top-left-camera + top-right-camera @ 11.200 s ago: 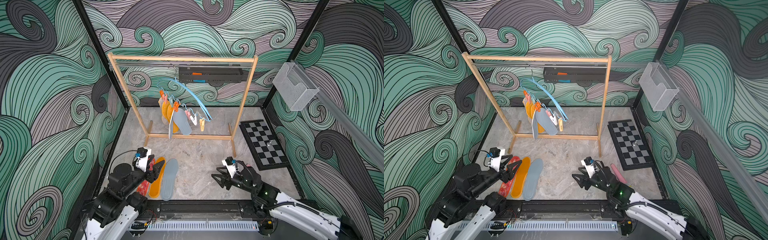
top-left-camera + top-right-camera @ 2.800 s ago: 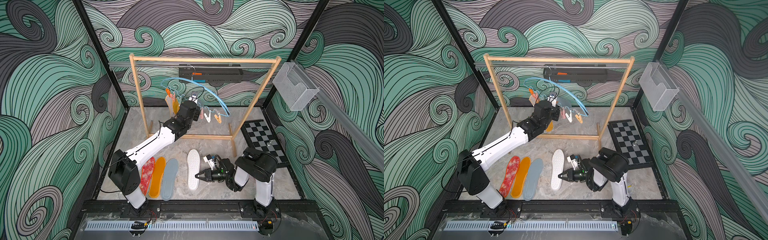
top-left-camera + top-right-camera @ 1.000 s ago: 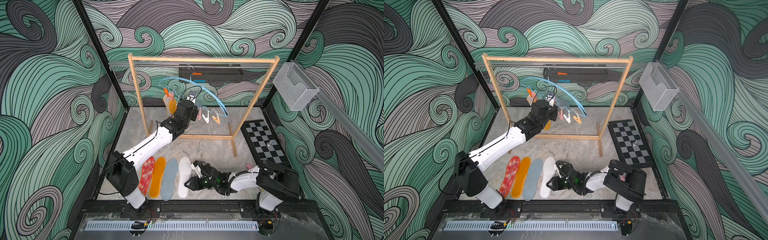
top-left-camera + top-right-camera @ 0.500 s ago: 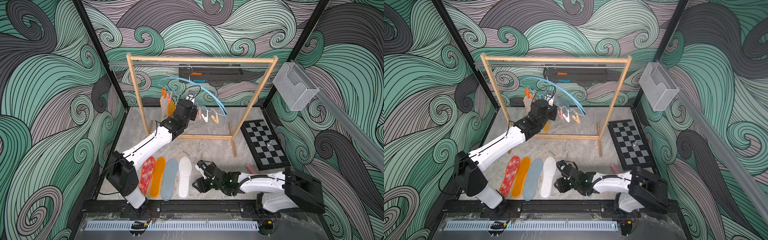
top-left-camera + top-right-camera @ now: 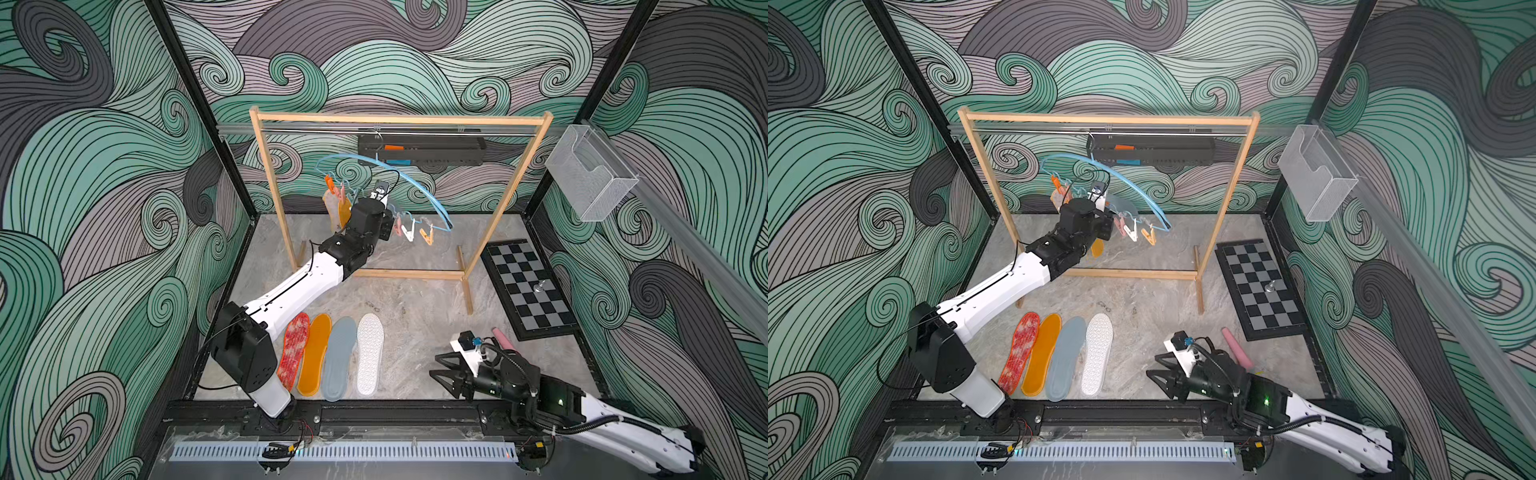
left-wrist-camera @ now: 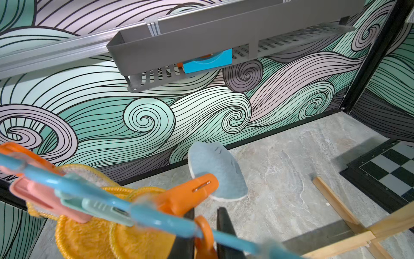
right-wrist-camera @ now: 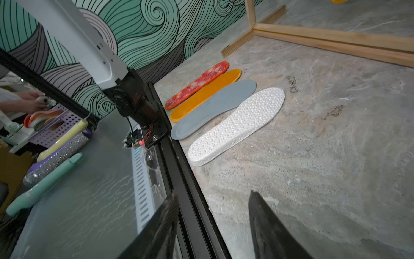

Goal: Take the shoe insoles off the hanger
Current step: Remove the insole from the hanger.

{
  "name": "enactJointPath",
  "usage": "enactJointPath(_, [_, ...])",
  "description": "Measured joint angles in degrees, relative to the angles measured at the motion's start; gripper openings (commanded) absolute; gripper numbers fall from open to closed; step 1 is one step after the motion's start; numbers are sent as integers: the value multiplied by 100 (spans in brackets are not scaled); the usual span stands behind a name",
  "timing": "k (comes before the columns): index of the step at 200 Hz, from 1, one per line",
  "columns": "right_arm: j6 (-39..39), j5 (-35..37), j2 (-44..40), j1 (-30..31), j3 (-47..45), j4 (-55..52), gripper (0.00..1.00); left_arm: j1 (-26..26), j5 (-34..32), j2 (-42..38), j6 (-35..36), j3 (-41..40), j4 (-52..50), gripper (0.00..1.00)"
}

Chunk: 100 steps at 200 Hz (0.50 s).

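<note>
The left gripper (image 6: 205, 220) is nearly closed and seems to pinch the tail of the orange plastic clip (image 6: 190, 192) on the light blue arched plastic hanger (image 6: 156, 220). In a top view the grey-blue felt shoe insole (image 5: 1121, 206) hangs from this clip at 3 o'clock from the jaws. The right gripper (image 7: 212, 194), half open and empty, is well apart at 5 o'clock.

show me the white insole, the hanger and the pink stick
white insole (image 5: 370, 353): a top view, middle of its dotted face
hanger (image 6: 161, 220): left wrist view, on its blue bar
pink stick (image 5: 1236, 348): a top view, mid-length
</note>
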Motion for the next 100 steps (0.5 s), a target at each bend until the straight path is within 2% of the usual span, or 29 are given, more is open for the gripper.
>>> enactJointPath(25, [-157, 2, -382, 0, -39, -286, 53, 17, 37, 2, -37, 0, 0, 3])
enactJointPath(62, [-247, 0, 278, 0, -37, -308, 52, 22, 44, 2, -72, 0, -2, 3])
enactJointPath(100, [-262, 2, 363, 0, -37, -308, 52, 24, 44, 2, -81, 0, -4, 16])
